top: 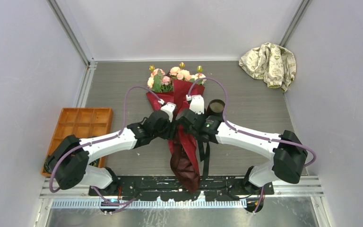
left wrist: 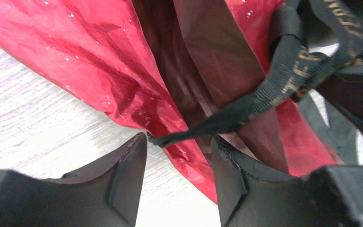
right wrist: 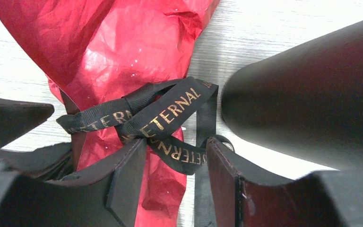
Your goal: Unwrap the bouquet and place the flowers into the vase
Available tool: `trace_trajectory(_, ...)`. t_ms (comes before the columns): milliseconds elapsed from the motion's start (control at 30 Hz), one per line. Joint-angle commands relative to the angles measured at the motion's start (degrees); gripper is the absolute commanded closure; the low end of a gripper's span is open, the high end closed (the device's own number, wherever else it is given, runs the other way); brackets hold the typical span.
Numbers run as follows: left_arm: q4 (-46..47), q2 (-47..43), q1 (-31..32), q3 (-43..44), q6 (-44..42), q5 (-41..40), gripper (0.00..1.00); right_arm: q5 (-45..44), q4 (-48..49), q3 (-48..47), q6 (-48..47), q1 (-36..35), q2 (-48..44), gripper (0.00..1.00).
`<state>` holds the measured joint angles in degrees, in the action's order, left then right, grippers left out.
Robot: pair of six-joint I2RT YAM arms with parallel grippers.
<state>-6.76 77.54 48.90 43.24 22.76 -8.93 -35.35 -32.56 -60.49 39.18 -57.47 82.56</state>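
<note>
The bouquet (top: 183, 142) lies lengthwise on the table in dark red paper. Its flowers (top: 176, 75), pink and peach roses with yellow buds, point toward the far wall. A black ribbon (right wrist: 165, 116) with gold lettering is tied round the paper's narrow waist. Both grippers meet over that waist. My left gripper (left wrist: 179, 142) stands open, and a thin ribbon end (left wrist: 194, 130) crosses just beyond its fingertips. My right gripper (right wrist: 176, 146) is open too, with a ribbon loop lying across its tips. The black vase (top: 216, 106) stands upright just right of the bouquet, close beside the right gripper.
An orange compartment tray (top: 80, 125) sits at the left, partly under the left arm. A crumpled beige patterned cloth (top: 269, 64) lies in the far right corner. Grey walls close in the table on both sides and at the back.
</note>
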Motion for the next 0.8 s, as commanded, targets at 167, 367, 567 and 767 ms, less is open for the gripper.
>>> trace_trajectory(167,0.8,7.8,0.0,10.1,-3.5,-14.0,0.58,1.1,3.4,1.1,1.1,0.4,-3.5,0.45)
trace_trajectory(367,-1.8,10.1,-0.3,16.3,-4.1,-16.1,0.85,1.8,3.6,2.1,1.3,0.4,-4.2,0.45)
trace_trajectory(567,-5.9,2.8,-1.1,16.7,-2.6,-18.7,1.0,1.2,3.9,2.8,1.0,0.6,-4.8,0.44)
trace_trajectory(767,-11.8,-7.9,-2.8,13.7,0.6,-19.8,1.0,2.3,5.0,2.2,0.7,1.2,-3.5,0.44)
